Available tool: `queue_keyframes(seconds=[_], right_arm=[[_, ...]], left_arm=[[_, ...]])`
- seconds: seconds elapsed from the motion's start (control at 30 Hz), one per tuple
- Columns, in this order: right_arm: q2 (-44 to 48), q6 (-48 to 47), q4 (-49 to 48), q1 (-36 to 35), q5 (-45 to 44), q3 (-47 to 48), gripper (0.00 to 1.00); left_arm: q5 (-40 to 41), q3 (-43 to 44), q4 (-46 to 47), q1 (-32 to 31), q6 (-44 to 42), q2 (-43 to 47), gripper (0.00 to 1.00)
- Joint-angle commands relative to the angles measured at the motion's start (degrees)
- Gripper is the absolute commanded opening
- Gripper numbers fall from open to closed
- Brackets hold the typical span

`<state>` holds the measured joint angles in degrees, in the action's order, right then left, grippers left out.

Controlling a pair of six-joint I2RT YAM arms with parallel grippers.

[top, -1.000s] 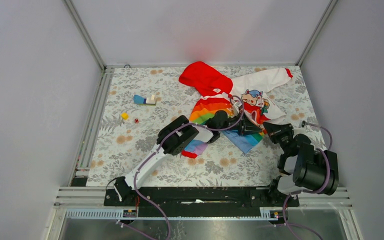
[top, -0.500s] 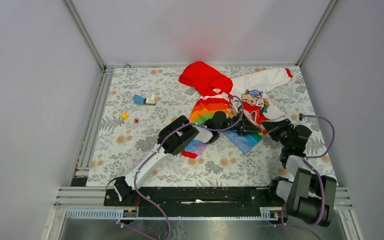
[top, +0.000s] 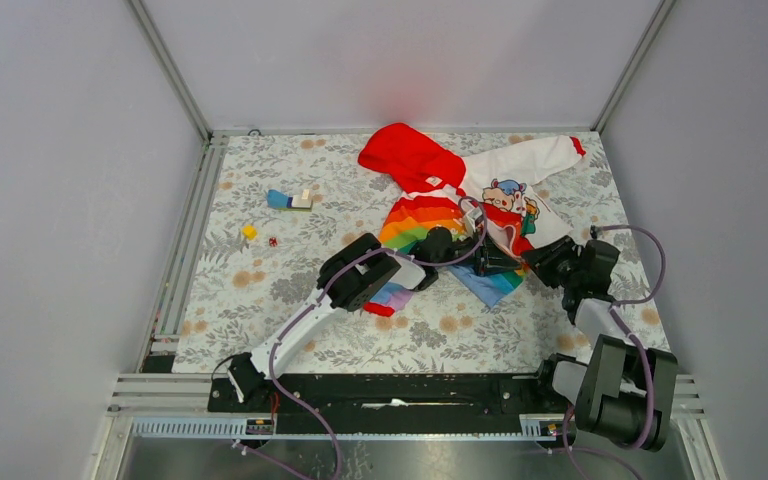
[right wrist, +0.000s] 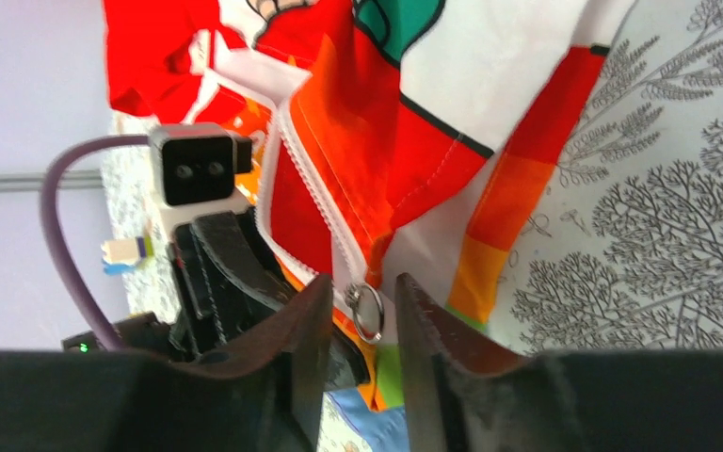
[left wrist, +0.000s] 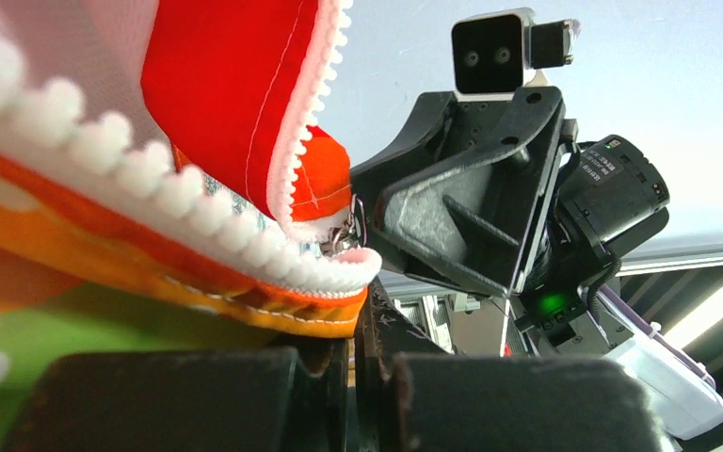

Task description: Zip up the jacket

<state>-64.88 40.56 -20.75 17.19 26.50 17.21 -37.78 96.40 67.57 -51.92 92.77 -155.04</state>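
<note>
The jacket (top: 460, 205) lies on the floral mat with its red hood at the back, its rainbow body unzipped and a white sleeve spread to the right. My left gripper (top: 487, 261) is shut on the jacket's bottom hem beside the white zipper teeth (left wrist: 198, 202); the orange hem (left wrist: 273, 306) is pinched in the jaws. My right gripper (top: 538, 262) faces it from the right, jaws slightly open. In the right wrist view the metal ring pull (right wrist: 368, 312) of the zipper hangs between the fingertips (right wrist: 317, 311), touching neither. The zipper slider (left wrist: 344, 235) sits at the hem.
Small toy blocks (top: 290, 200), a yellow piece (top: 249, 232) and a tiny red piece (top: 272, 241) lie on the mat's left half. A red cuff (top: 378, 309) lies under the left arm. Grey walls and metal rails enclose the mat (top: 260, 290).
My right arm has turned its gripper at the jacket's hem and opened it around the ring pull. The left gripper has kept its hold and place.
</note>
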Motion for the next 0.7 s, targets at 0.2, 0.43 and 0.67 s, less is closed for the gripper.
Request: queue_keyframes(seconds=[0.2,0.43,0.67], right_arm=[[3.7,-7.5,27.5,-1.8,-7.8,10.9,0.61],[2.7,-8.5,37.9,-3.6,-12.4,17.5,0.57],[-0.2,-9.4,38.0,-5.5,-13.7,20.4,0.49]], left_arm=[[1.9,-1.4,2.2,-0.3,-2.3,-0.8,0.00],[1.9,-0.4,-0.6,-1.1,-4.3,-0.9,0.00],[2.1,-0.1,-1.3,-1.2,-4.8,-1.1,0.00]])
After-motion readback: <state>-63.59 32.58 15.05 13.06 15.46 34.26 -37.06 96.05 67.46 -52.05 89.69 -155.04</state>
